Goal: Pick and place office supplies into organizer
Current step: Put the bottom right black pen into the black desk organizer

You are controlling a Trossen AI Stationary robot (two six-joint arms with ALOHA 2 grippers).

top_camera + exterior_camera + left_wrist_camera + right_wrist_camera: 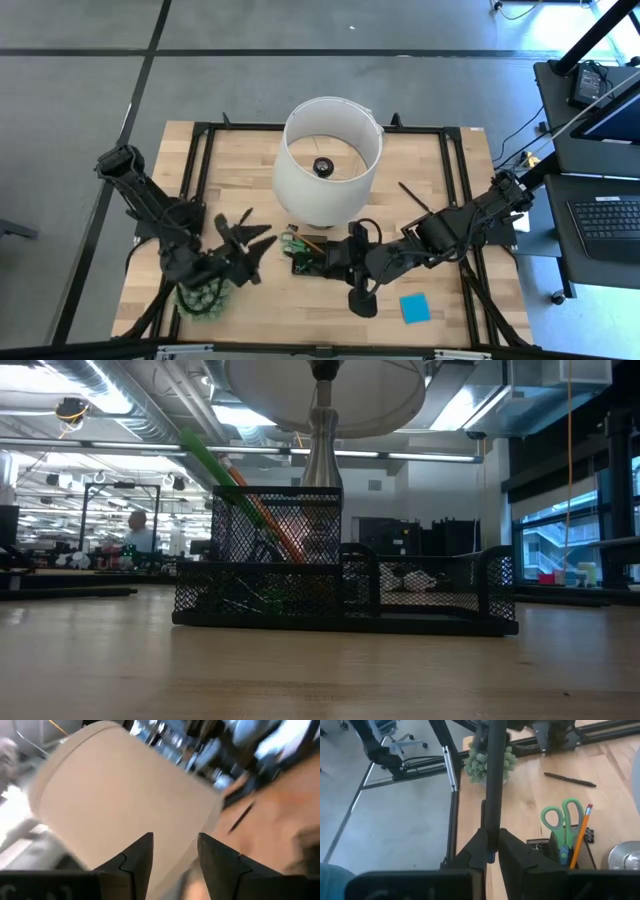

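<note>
The black mesh organizer (306, 260) stands on the table in front of the lamp, with green-handled scissors (562, 820) and an orange pencil (581, 836) standing in its tall compartment (277, 525). My right gripper (491, 847) hovers just right of the organizer (547, 847), shut on a thick dark pen (494, 780). My left gripper (175, 852) (250, 236) is open with nothing between its fingers, left of the organizer, facing the white lampshade (120, 790). A thin dark pen (415, 197) and a blue sticky-note pad (415, 307) lie on the table. My right gripper pinches the dark pen between its two fingers near one end (490, 836), where a small blue bit (491, 856) shows. The rest of the pen sticks out past the fingertips, lifted clear of the table.
The big white lampshade (330, 158) stands at the table's middle, just behind the organizer; its metal base (322, 430) shows behind the mesh. A spiky green plant ball (205, 295) sits at the near left. A black frame (200, 150) runs around the table.
</note>
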